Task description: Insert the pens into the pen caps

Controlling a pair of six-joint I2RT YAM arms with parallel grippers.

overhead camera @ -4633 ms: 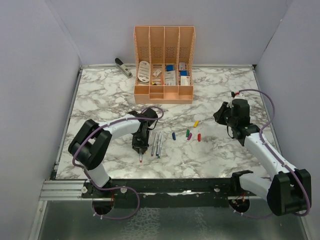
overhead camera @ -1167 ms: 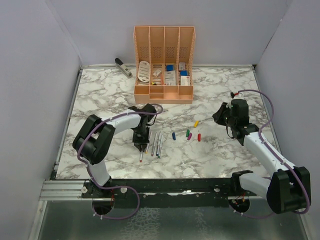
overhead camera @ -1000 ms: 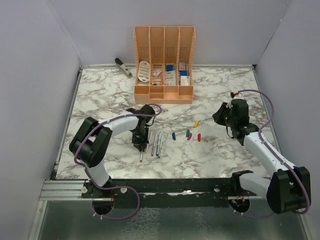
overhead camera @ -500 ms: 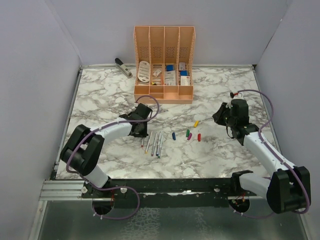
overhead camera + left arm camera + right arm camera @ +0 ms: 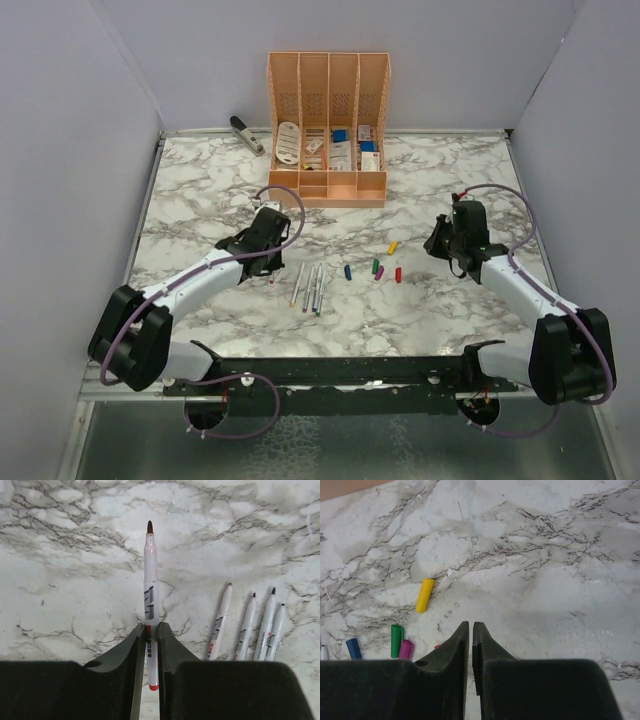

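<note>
My left gripper [image 5: 150, 626] is shut on a thin white pen [image 5: 150, 580] with a dark red tip, which points away from the wrist above the marble. In the top view this gripper [image 5: 266, 268] hangs left of several loose pens [image 5: 308, 287], which lie side by side; they also show in the left wrist view as pens [image 5: 247, 627]. The yellow cap [image 5: 392, 246], blue cap [image 5: 347, 271], green cap [image 5: 374, 267], magenta cap [image 5: 379, 272] and red cap [image 5: 397, 274] lie to their right. My right gripper [image 5: 441, 241] [image 5: 470, 625] is shut with nothing in it, right of the yellow cap [image 5: 424, 595].
An orange desk organiser [image 5: 328, 130] with small items stands at the back centre. A grey stapler [image 5: 246, 133] lies at the back left. White walls close in the marble table [image 5: 200, 190] on three sides.
My left arm has swung out to the left and drawn the held pen away from the row of pens. The right gripper's jaws have closed a little more.
</note>
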